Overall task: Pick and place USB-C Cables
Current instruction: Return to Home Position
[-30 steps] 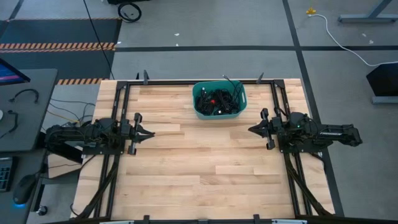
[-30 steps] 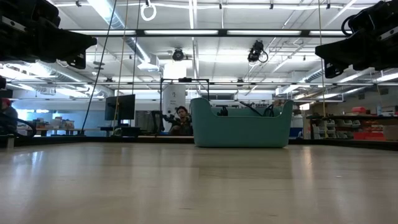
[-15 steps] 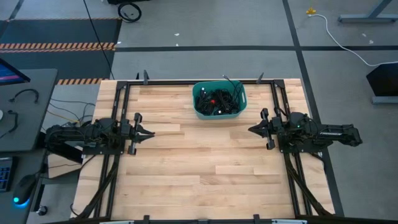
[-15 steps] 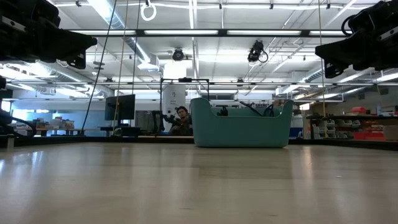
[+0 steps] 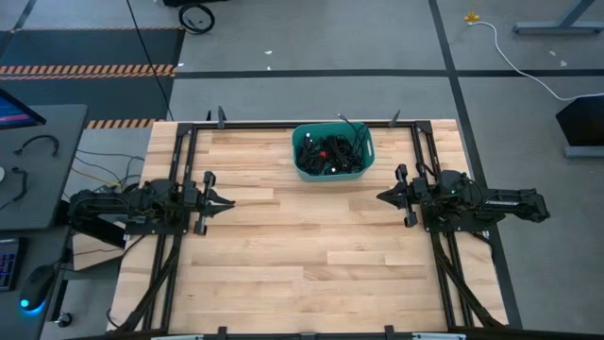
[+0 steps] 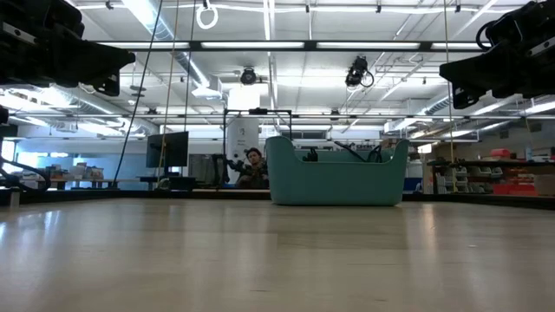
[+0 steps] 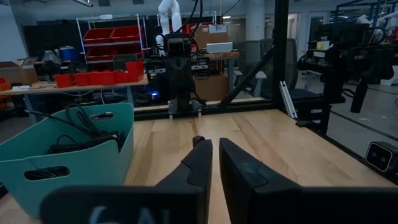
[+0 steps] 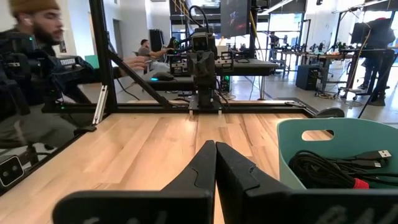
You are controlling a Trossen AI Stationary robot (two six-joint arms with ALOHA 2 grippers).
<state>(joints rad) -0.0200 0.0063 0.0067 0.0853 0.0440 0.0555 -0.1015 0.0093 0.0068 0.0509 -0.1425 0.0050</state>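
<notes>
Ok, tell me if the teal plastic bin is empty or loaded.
Loaded: a tangle of thin black cables, one with a red tie, fills the teal plastic bin.

Bin [image 5: 332,176]: on the counter [image 5: 302,264], near the middle of its far edge, farther back than both my arms.
Cables [image 5: 330,156]: heaped inside the bin, a few ends poking over its rim.
My left end effector [image 5: 230,200]: above the counter's left side, pointing inward at the other one.
My right end effector [image 5: 380,196]: above the counter's right side, facing the left one, well apart from it.
Person [image 6: 253,165]: in the room behind the counter, just beside the bin in the low view.
</notes>
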